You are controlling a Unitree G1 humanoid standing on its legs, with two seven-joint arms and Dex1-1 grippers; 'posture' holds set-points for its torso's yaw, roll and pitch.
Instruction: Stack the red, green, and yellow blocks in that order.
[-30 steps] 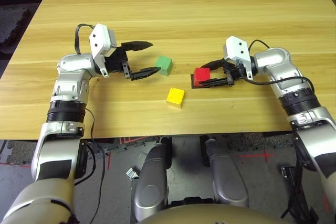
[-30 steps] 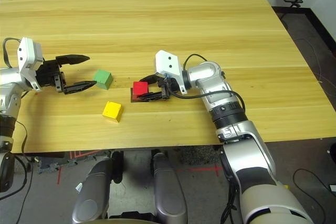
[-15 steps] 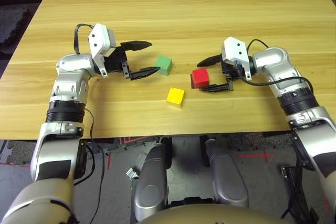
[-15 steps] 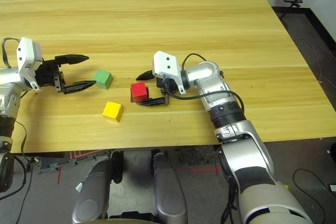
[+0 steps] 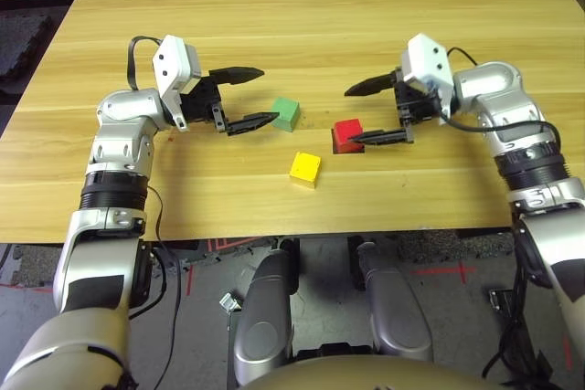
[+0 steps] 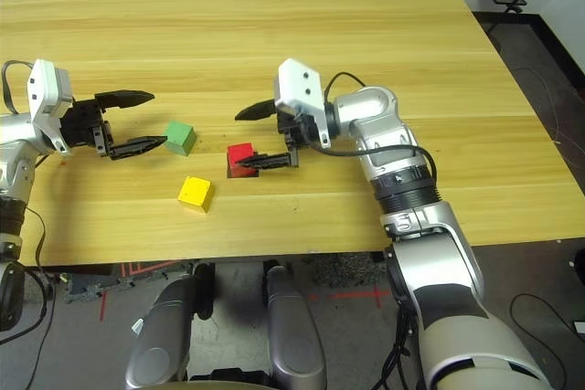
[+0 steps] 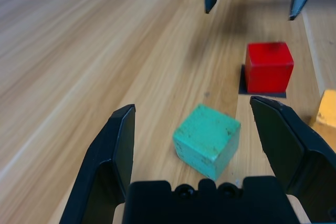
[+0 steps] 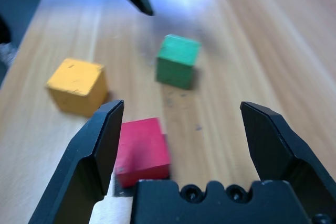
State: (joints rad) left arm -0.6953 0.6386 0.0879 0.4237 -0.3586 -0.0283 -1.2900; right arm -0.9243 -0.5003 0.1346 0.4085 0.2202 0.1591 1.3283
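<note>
Your left gripper [image 5: 249, 96] had its jaws spread wide and empty, level with the table, its fingertips just short of the green block [image 5: 286, 113]. Your right gripper [image 5: 364, 113] was likewise spread and held nothing; it hung just above the red block [image 5: 347, 134], one finger past the far side and the other crossing in front of the near edge, neither touching.

Taking the red block as your landmark: it sat flat on the black patch [image 7: 242, 84], which peeked out beneath it. The green block lay near it on the left-arm side, well clear and turned a little on its base. The yellow block [image 5: 305, 168] lay nearer to you, between the two and apart from both.

You could expect these cubes to be light, rigid and matte, so not slippery and not fragile. A pinch across two opposite flat faces, at mid-height, should have held; the green one's skew meant squaring the fingers to its faces first
</note>
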